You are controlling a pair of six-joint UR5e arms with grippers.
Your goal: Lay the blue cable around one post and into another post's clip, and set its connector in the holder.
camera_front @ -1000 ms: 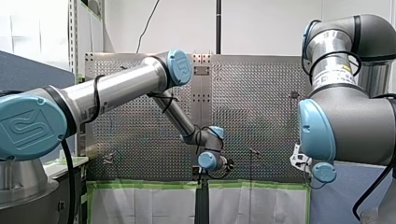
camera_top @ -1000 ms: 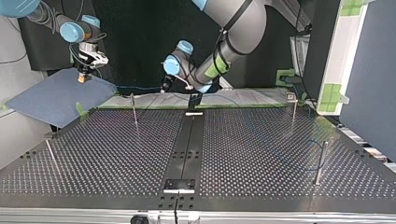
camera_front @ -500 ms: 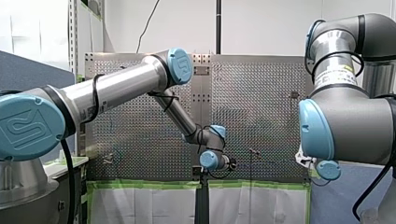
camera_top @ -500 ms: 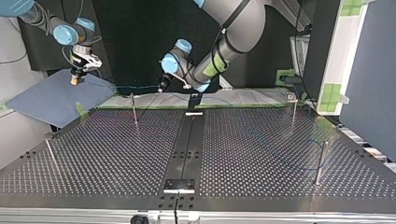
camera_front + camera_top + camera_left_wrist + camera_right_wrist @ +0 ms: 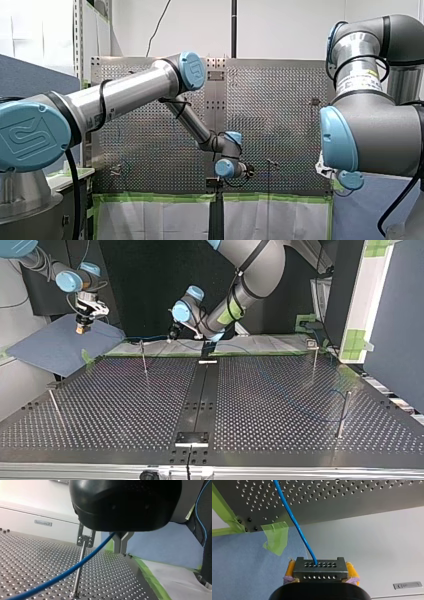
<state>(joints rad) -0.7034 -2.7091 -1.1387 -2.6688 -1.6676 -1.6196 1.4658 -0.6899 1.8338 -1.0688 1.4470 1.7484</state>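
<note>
In the right wrist view my right gripper (image 5: 320,568), with yellow pads, is shut on the grey perforated connector (image 5: 320,573). The blue cable (image 5: 294,522) runs from it toward the table edge. In the top view that gripper (image 5: 80,329) hangs over a blue mat (image 5: 55,347) beyond the table's far left corner. My left gripper (image 5: 117,538) is shut on the blue cable (image 5: 62,573), beside a thin post with a clip (image 5: 84,538). The top view shows this gripper (image 5: 173,334) at the far edge, right of that post (image 5: 144,359); the cable (image 5: 300,407) trails on toward a post at the right (image 5: 342,412).
The perforated table (image 5: 125,405) has a dark centre strip with brackets (image 5: 191,438) at its near and far ends. Other thin posts stand at the far right (image 5: 315,360) and near left (image 5: 56,407). Green tape (image 5: 275,537) marks the table's edge.
In the top view both grippers have drifted left: the right one with the connector over the mat, the left one with the cable closer to the far post.
</note>
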